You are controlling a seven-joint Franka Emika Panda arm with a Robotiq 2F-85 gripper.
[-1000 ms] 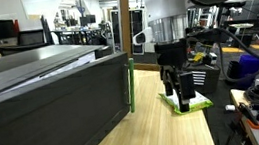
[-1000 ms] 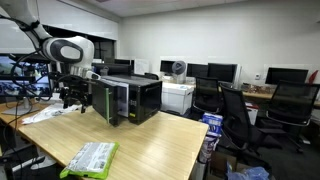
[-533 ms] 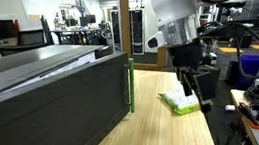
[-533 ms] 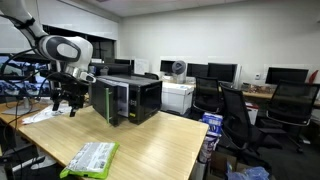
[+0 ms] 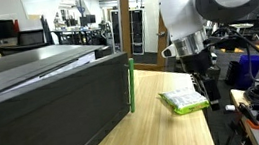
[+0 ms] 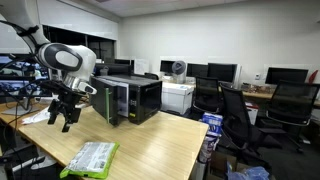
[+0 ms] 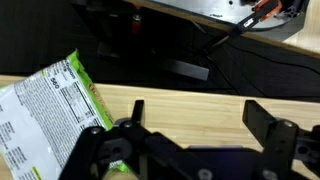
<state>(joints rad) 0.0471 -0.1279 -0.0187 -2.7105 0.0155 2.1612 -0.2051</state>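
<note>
Nearest me, the green snack bag point(image 6: 90, 158) lay flat on the wooden surface point(image 6: 150, 135), close to its corner. Its long axis ran roughly across the near edge, one short end pointing toward the black microwave point(image 6: 128, 100). Just beside the bag hung the end effector point(image 7: 195, 112), fingers point(image 7: 265, 118) spread wide, holding nothing. Farther off stood office chairs point(image 6: 235, 115).

One green bag point(image 6: 92, 158), I counted, just the one; one big black box point(image 6: 128, 98); and one long wooden table point(image 6: 152, 138).
</note>
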